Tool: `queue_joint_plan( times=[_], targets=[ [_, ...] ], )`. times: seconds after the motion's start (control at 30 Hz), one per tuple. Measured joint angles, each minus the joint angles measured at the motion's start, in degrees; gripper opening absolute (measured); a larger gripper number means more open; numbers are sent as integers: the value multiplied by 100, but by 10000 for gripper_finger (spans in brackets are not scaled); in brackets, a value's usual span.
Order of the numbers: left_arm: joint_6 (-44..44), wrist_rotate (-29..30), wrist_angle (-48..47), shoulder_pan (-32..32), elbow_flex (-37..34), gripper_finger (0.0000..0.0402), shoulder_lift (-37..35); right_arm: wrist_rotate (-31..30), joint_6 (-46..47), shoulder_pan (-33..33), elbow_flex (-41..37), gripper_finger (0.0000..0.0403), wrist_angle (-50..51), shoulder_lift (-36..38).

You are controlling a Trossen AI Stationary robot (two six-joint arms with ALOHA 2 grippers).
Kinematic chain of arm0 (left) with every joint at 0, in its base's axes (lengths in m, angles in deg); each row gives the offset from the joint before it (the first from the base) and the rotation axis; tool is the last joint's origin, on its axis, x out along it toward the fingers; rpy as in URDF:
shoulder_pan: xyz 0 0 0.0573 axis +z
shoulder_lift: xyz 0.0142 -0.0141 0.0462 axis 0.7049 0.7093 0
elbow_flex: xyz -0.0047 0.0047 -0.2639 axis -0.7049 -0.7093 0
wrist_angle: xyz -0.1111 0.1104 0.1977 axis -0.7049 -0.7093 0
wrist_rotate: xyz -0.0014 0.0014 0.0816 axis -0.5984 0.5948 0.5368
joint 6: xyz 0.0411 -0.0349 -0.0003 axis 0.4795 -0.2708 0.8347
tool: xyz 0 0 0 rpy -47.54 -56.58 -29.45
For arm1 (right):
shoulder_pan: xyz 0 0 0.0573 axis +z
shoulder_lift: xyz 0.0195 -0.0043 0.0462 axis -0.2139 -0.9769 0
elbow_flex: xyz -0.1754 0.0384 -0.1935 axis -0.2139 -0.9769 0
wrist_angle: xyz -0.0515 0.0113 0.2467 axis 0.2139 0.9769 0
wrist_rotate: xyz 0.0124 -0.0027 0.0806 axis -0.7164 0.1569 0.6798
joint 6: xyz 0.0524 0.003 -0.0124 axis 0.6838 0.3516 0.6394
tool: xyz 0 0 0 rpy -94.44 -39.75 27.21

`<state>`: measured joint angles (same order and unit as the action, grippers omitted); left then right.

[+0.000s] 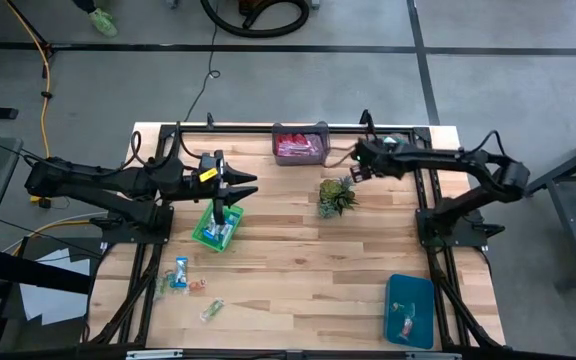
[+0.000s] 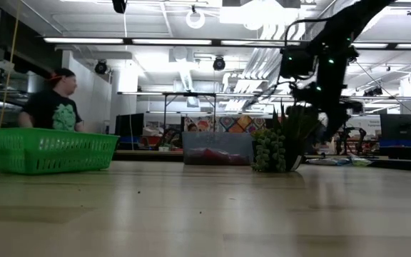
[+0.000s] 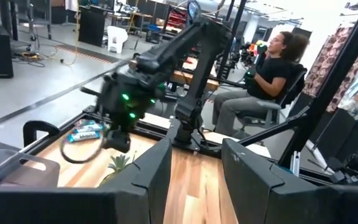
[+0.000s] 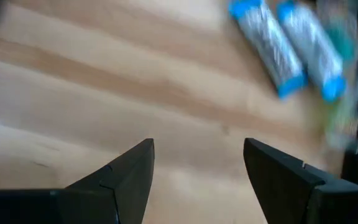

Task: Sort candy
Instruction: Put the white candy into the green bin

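Left gripper (image 1: 251,186) is hovering open-fingered over the green bin (image 1: 206,236) — right gripper (image 4: 197,163), fingers spread and empty, is nearing blue-and-white candy (image 4: 269,46) for sorting.

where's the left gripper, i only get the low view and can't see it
Observer: The left gripper hangs over the green basket, at the end nearest the table's middle.
Operator: ok is the right one holding anything
Observer: No. The right gripper is open and empty, above bare wood, with two blue-and-white candies lying ahead of it.
Operator: any candy loose that i can't see
Observer: Yes. A few loose candies lie on the left arm's side, between the green basket and the table's edge.
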<state>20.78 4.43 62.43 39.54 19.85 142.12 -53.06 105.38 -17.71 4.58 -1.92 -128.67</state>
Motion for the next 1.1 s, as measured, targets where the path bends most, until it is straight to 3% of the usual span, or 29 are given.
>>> queue_joint_plan(
  times=[0.23,0.57,0.93,1.1],
  targets=[
    [-4,129,2,0,0,127,0,-147,1089,-12,-989,244,-371,285],
    [-375,147,10,0,0,127,0,-1046,1326,-1081,-643,243,-1207,-63],
    [-708,146,11,0,0,127,0,-446,969,-1684,-562,243,-1769,-914],
    [-708,146,9,0,0,127,0,-633,880,-1655,-464,243,-1723,-1196]
  ],
)
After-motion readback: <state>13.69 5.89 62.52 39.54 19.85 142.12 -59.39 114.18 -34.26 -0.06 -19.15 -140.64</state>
